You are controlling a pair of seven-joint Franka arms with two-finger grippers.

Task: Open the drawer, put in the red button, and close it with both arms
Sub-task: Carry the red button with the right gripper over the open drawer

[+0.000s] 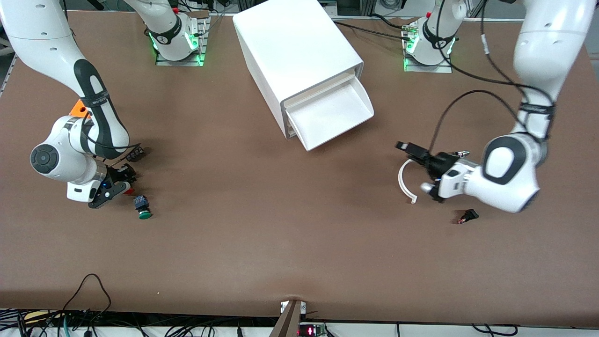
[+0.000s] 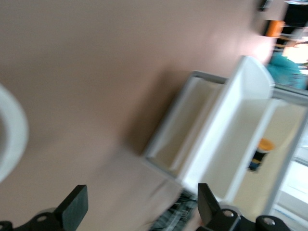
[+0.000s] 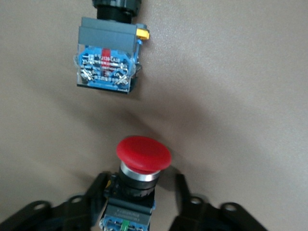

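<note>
**Right gripper straddling the red button, drawer open**

Right gripper (image 1: 122, 186) low at the table (image 1: 262, 243), toward the right arm's end from the white cabinet (image 1: 295, 51) and nearer the front camera than it. Fingers (image 3: 98, 190) spread on either side of the red button (image 3: 143, 154), a gap showing on each side of the dark body in the right wrist view; not yet closed on it. Red cap pointing away from the wrist, button lying on the table. Green-capped button (image 1: 142, 207) just beside it, a little nearer the front camera. Orange box (image 1: 78, 108) partly hidden by the right arm (image 1: 93, 117), farther from the camera than the gripper.

Left gripper (image 1: 423, 161) toward the left arm's end from the cabinet, fingers (image 2: 74, 207) wide apart and holding nothing. White curved piece (image 1: 406, 182) just beside it on the table; small dark part (image 1: 467, 216) nearer the camera.

Drawer (image 1: 334, 117) pulled out from the cabinet's front, tray showing white inside.
</note>
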